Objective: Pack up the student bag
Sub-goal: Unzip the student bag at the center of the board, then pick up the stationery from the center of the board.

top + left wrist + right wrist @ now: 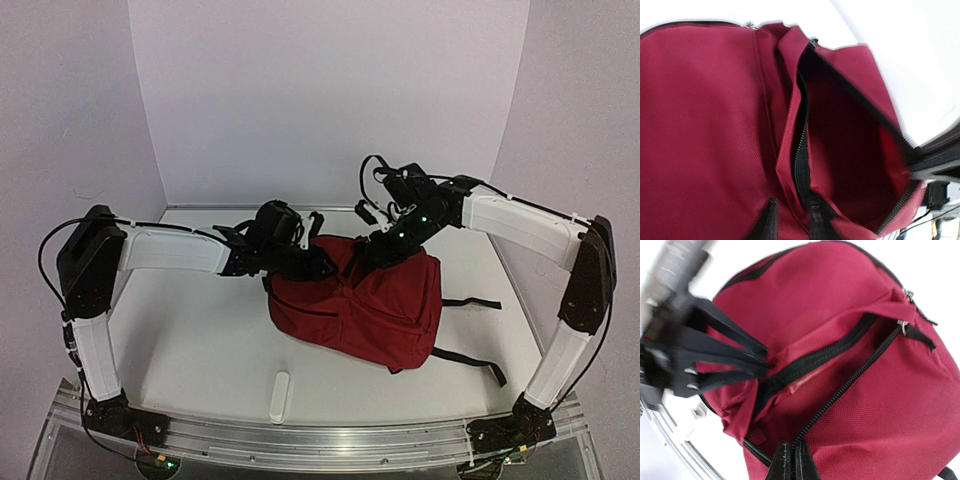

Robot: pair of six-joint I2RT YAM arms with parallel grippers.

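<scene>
Bag: student bag [365, 305] lies centre-right on the counter [200, 340], top pocket gaping.
Left jaws: mine stand narrowly apart, astride the zipper [801, 150] edge.
Right jaws: pinched shut on the bag's zipper edge.

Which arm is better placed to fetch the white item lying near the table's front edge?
Left, probably. The white item lies left of centre, and the right gripper is shut on the zipper edge of the student bag; the left gripper looks open.

White table [200, 340] bears student bag [370, 300] and a white bar [281, 396].
</scene>
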